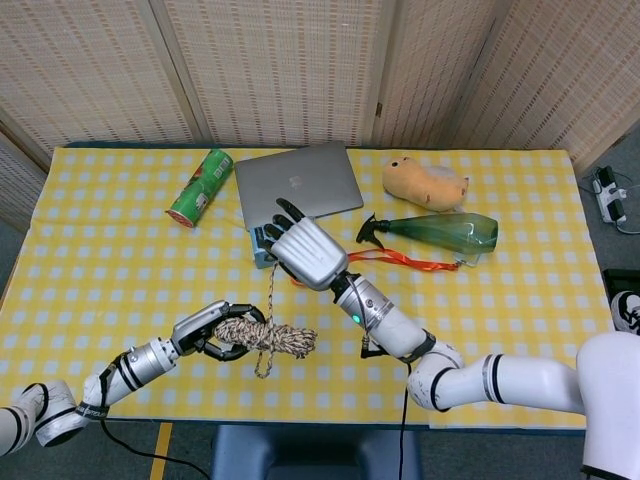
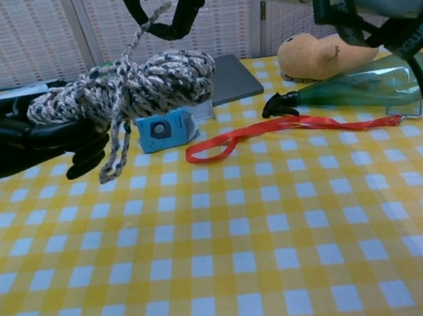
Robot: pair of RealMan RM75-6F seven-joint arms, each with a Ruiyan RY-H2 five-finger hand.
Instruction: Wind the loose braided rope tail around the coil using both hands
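Left hand (image 1: 205,333) raised at the near edge of the bench (image 1: 100,260), fingers wrapped around one end of the coil (image 1: 265,336) and holding it off the checked cloth. In the chest view that same hand (image 2: 18,140) fills the left side, dark fingers curled under the bundle (image 2: 129,91), which sits roughly level. Right hand (image 1: 305,252) is above and behind the coil, silver back turned up to the head camera, fingers bent over. The tail (image 1: 269,290) runs up taut from the coil into that hand; in the chest view the strand (image 2: 141,36) rises to dark fingertips (image 2: 177,14) that pinch it near the top of the frame. A short loose end (image 2: 114,159) dangles below the bundle, clear of the cloth.

Behind all this: a small blue box (image 2: 165,129) on the bench, partly hidden by the coil, an orange strap (image 2: 270,131) lying beside it, a green spray bottle (image 1: 440,232) on its side, a yellow plush toy (image 1: 425,183), a closed laptop (image 1: 298,183) and a green can (image 1: 200,187) tipped over at the far left.
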